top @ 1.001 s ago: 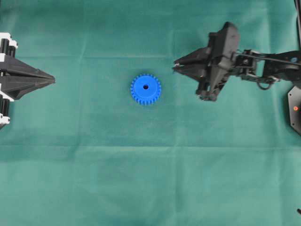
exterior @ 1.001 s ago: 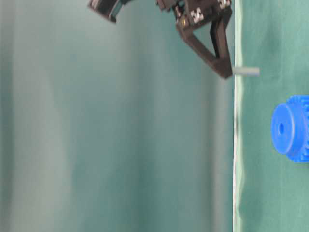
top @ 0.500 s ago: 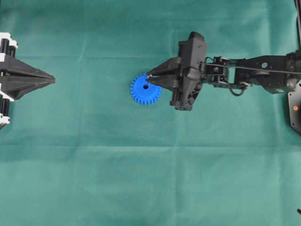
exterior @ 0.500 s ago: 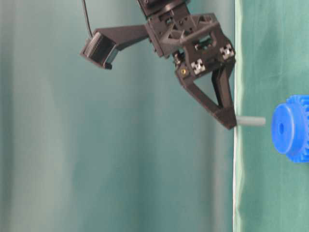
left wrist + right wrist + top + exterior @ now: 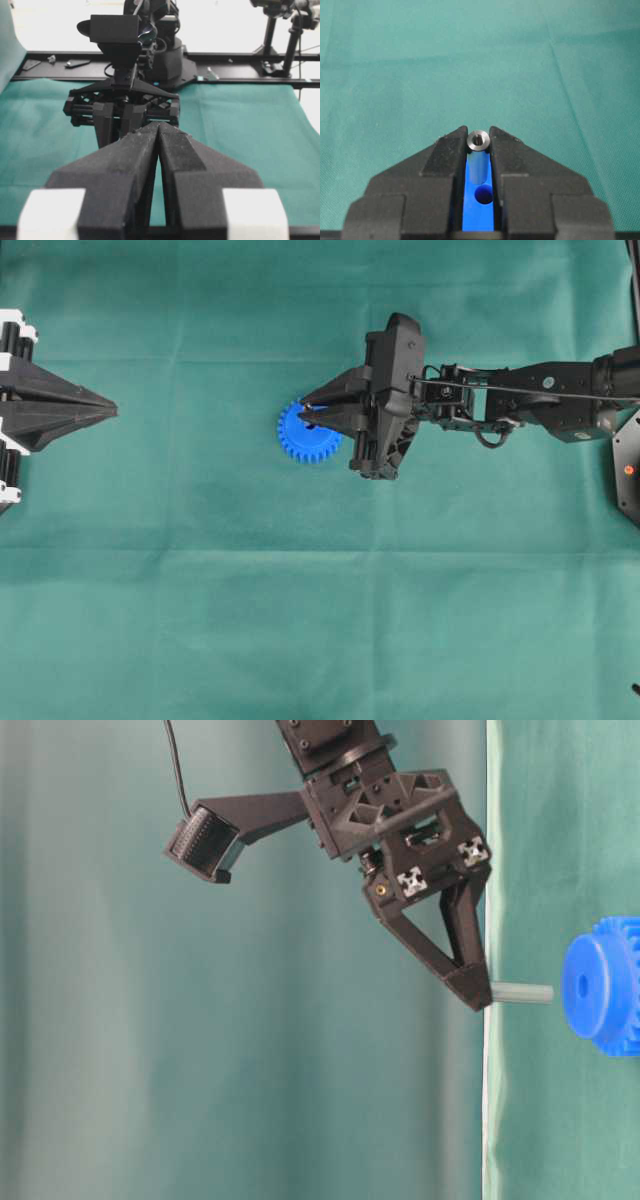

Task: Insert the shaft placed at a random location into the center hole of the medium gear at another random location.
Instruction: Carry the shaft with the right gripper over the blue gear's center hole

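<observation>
Green cloth covers the whole tabletop (image 5: 200, 620), creased but bare apart from the work at its middle. At the far left of the overhead view my left pincer (image 5: 108, 412) sits where it was a second ago, its jaws pressed together on nothing.

Moving rightward, the medium gear (image 5: 302, 436) lies flat just left of centre, bright blue, toothed all round. A second ago it lay well clear of the right arm; now the right pincer (image 5: 308, 405) has reached in from the right and overlaps its upper right edge.

That pincer is pinching the shaft (image 5: 522, 993), a short silvery-grey pin with a recessed end. In the table-level view the pin points at the gear's face, near it but apart. From the right wrist camera the center hole (image 5: 484, 194) shows dark between the jaws, beside the pin. I judge the transport is nearly done, with final alignment and the push remaining.
</observation>
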### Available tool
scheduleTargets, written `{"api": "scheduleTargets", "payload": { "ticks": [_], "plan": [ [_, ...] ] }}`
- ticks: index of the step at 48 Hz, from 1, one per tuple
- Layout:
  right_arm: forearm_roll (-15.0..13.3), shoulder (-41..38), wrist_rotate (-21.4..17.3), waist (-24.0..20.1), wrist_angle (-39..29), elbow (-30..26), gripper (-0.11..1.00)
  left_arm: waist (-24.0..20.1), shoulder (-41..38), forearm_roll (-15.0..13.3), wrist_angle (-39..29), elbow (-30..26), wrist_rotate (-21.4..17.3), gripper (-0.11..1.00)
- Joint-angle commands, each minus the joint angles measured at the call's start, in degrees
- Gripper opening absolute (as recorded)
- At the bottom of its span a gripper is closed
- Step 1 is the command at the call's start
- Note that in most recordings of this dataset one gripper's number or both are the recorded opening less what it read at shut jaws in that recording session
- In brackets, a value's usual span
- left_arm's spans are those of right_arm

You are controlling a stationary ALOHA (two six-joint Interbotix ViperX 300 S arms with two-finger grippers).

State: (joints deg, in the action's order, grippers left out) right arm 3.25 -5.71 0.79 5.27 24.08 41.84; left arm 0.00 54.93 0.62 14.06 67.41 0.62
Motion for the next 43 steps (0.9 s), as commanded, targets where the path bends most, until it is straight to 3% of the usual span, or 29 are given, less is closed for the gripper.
{"api": "scheduleTargets", "payload": {
  "ticks": [1, 43],
  "plan": [
    [0.2, 0.8, 0.1, -0.1, -0.2, -0.7, 0.14, -0.1, -0.4, 0.2, 0.3, -1.3, 0.1, 0.00],
    [0.6, -2.7, 0.2, 0.4, 1.3, -0.3, 0.14, -0.1, -0.4, 0.2, 0.3, -1.3, 0.1, 0.00]
  ]
}}
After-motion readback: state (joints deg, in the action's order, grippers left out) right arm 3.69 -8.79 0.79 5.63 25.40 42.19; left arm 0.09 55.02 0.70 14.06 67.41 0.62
